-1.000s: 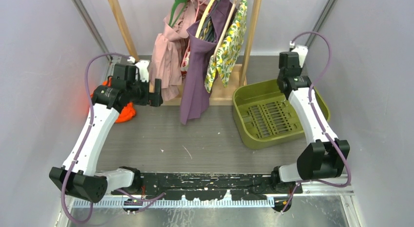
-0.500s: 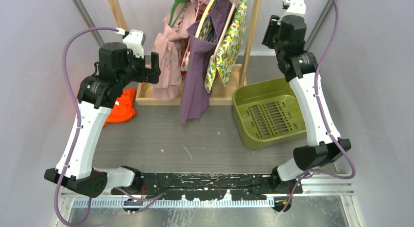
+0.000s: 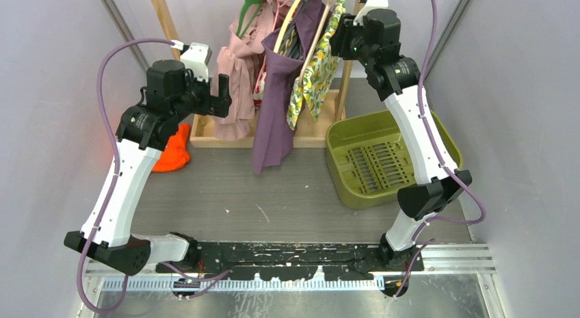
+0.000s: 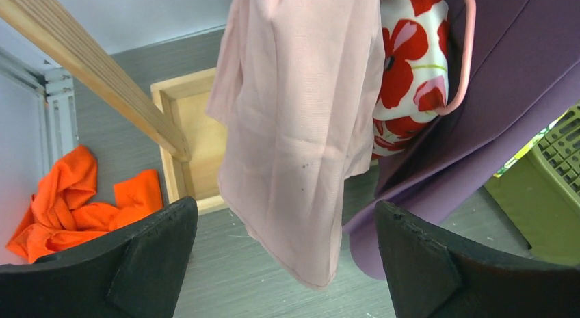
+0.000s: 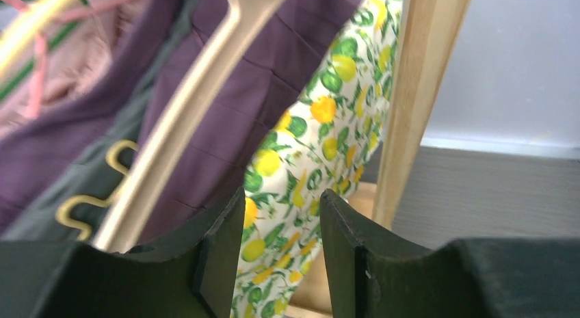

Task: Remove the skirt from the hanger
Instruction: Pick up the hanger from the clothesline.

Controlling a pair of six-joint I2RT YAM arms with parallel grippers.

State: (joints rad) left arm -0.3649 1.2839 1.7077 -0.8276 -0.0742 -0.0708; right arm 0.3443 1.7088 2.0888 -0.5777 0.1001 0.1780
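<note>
Grey table [image 3: 287, 195], wooden rack [image 3: 166, 27] at back; lemon-print fabric [image 3: 318, 72], probably the skirt, hangs beside a purple garment [image 3: 273, 106]. Right gripper [image 5: 282, 215] sits right at it, fingers slightly apart. The left gripper [image 4: 284, 210] is wide open, facing a pink garment [image 4: 294, 126].

1. From where I stand, no writing, label, brand or number can be read in any view.
2. The lemon-print cloth [image 3: 318, 65] and the red-flower cloth [image 4: 407, 65] carry pattern only, no letters.
</note>
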